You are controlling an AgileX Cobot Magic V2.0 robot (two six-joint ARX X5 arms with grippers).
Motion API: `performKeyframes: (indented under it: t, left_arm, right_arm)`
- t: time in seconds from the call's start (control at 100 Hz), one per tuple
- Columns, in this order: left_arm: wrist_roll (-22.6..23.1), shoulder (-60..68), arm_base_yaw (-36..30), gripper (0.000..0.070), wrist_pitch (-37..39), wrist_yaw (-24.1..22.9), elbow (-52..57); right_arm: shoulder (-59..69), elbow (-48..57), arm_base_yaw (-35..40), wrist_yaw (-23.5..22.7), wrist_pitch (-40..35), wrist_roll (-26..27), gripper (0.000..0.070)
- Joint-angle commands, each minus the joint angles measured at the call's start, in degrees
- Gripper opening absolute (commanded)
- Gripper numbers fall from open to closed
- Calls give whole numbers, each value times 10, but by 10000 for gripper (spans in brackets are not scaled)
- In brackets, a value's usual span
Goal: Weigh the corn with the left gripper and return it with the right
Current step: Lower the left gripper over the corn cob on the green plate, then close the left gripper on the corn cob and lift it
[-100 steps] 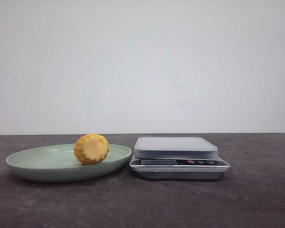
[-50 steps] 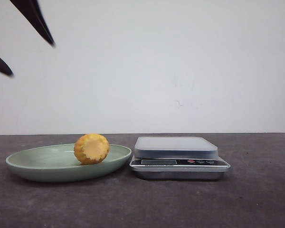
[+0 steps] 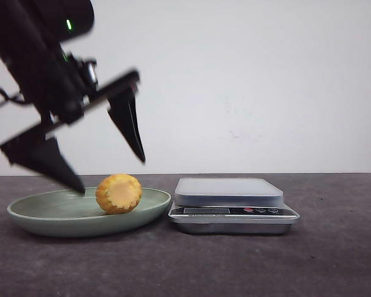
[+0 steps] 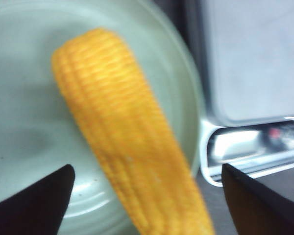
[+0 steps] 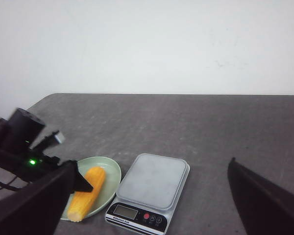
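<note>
Newly arrived over the plate: the black left gripper with long tapered fingers, absent from the front view a second ago and only poking in at the top left corner half a second ago. Now hangs low, fingers spread wide, one tip down beside the plate's near-left inner slope, the other raised above and to the right of the cob. Nothing between the fingers yet; no contact visible.

Unmoved through all of this: the long yellow-orange ribbed corn, lying in the shallow pale green round plate, cut end toward the front camera. In the left wrist view, straddled by the two dark fingertips, cob running lengthwise between them.

Just beside the plate, to its right: the silver kitchen scale with flat grey platform, bare.

Meaning for the task, as a judgement: approach nearly finished, grasp not yet made, weighing still wholly ahead. Probably a further drop and a squeeze across the cob next.

Right gripper held back and high, its fingers wide apart, empty.
</note>
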Motion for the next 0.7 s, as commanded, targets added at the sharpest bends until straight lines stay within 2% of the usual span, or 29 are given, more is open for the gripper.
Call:
performKeyframes:
  t: [0.0, 0.11, 0.13, 0.16, 0.2, 0.26, 0.3, 0.33, 0.45, 0.69]
  left_arm:
    - [-11, 24, -3, 597, 7, 1, 6]
    - [-11, 50, -4, 585, 9, 16, 7]
    - [-11, 53, -4, 570, 9, 19, 7]
    - [-10, 57, -4, 509, 9, 23, 7]
    - [-7, 58, -4, 351, 8, 30, 7]
    - [3, 58, -4, 0, 11, 42, 7]
    - [7, 56, -4, 25, 11, 48, 9]
    - [10, 54, -4, 4, 9, 50, 13]
    - [25, 41, -4, 4, 5, 68, 37]
    - [26, -11, -4, 4, 6, 68, 115]
  right_arm:
    - [2, 5, -1, 3, 0, -4, 614]
    - [2, 5, -1, 4, -7, -4, 614]
    - [2, 5, -1, 6, -8, -4, 614]
    - [2, 5, -1, 11, -9, -4, 614]
    - [2, 5, -1, 16, -11, -4, 614]
    - [2, 5, -1, 16, -13, -4, 614]
    - [2, 5, -1, 16, -13, -4, 614]
    - [2, 5, -1, 18, -12, -4, 614]
    - [2, 5, -1, 30, -13, -4, 614]
    - [2, 5, -1, 30, -13, -4, 614]
